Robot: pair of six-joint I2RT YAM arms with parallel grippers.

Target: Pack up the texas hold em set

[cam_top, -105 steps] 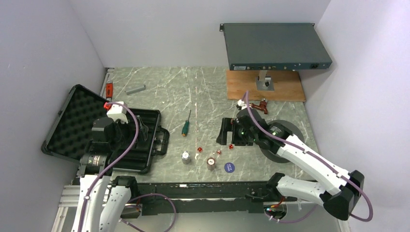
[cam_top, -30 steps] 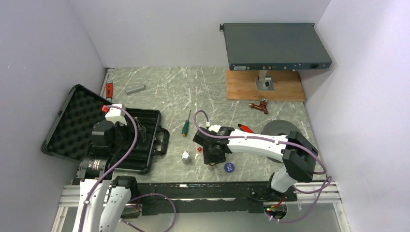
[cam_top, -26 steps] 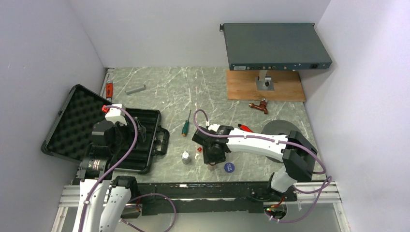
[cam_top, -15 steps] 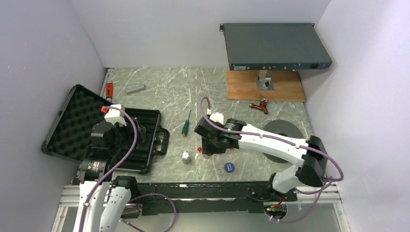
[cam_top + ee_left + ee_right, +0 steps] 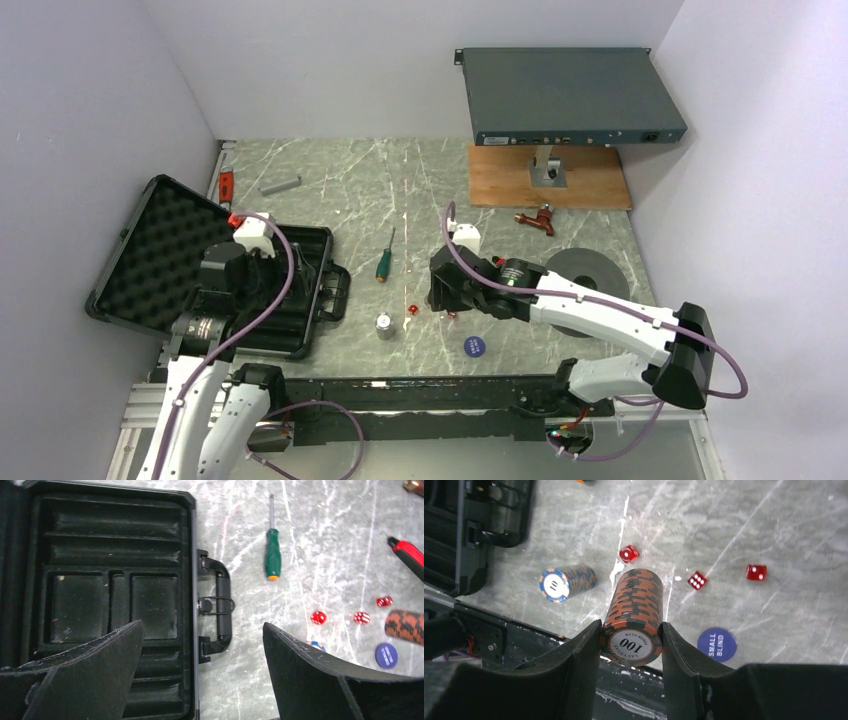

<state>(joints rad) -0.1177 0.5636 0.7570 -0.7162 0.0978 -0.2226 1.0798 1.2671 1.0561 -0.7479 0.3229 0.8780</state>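
just lifted off the desk (image 5: pixel 340 180) and now pinched by the right end effector (image 5: pixel 631 635): the orange-and-black cylindrical stack of poker chips (image 5: pixel 634 605), held right of the open black foam-lined briefcase (image 5: pixel 300 290). ready, by the look, for carrying into a tray slot. lying loose right of the case: a blue-and-orange chip stack (image 5: pixel 566 582), three tiny red dice (image 5: pixel 697 580), a round blue button (image 5: pixel 717 644). green-handled screwdriver (image 5: pixel 272 555) near the carry path. left end effector (image 5: pixel 200 630) spread wide above the case's right edge.

Bright, even overhead light; soft shadows, sharp focus throughout.

Grey marble table (image 5: pixel 330 180), plain lilac walls (image 5: pixel 330 60)
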